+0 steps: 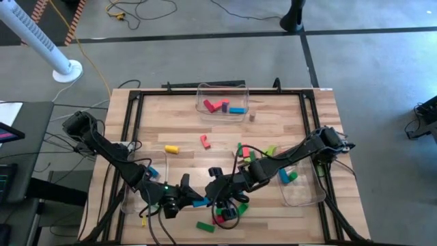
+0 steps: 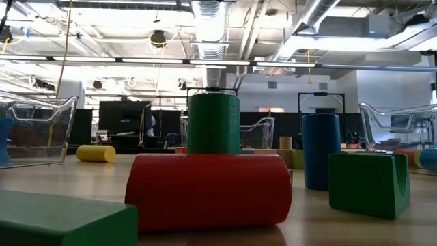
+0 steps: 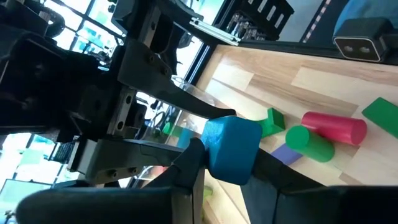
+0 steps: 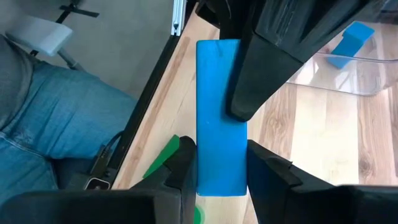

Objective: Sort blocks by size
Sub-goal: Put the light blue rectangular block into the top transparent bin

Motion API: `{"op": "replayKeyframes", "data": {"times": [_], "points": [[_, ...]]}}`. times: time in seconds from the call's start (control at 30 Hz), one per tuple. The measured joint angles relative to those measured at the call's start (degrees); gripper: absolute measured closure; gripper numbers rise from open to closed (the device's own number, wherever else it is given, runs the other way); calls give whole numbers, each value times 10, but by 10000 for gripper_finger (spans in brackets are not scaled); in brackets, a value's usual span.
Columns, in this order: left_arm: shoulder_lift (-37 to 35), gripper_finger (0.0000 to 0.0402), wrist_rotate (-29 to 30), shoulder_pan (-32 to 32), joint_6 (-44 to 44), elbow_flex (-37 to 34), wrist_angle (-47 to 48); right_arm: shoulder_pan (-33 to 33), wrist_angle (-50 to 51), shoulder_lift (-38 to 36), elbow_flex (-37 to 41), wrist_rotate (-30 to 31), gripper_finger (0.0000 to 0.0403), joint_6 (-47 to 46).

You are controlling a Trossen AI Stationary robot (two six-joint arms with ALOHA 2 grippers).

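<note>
Near the worktop's front edge, both grippers' fingers pinched one blue bar (image 4: 221, 115); the right gripper (image 1: 220, 203) should release only once the left gripper (image 1: 179, 199) holds firm.

Overhead, table-level (near blocks (image 2: 208, 190)), two wrist cameras

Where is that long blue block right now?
The long blue block is off the table at its near edge, middle, gripped at both ends by the left gripper and right gripper, above a red cylinder.

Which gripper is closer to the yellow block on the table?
Left. The left gripper sits just toward the front from the yellow block; the right gripper is farther, off to the block's right.
</note>
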State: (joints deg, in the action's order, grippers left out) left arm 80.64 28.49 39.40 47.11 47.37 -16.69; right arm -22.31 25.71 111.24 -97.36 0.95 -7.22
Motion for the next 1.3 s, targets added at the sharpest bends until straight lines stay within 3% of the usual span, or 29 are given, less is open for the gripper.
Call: {"op": "replayKeyframes", "data": {"times": [0.77, 1.07, 1.3], "points": [[0, 320, -24, 0, -18, 0, 2, 12, 5, 0, 0, -9, 265, -13], [0, 272, -36, 2, -29, 0, 4, 23, 10, 0, 0, -10, 265, -13], [0, 268, -5, 2, -29, 0, 3, 27, 14, 0, 0, -9, 265, -14]]}}
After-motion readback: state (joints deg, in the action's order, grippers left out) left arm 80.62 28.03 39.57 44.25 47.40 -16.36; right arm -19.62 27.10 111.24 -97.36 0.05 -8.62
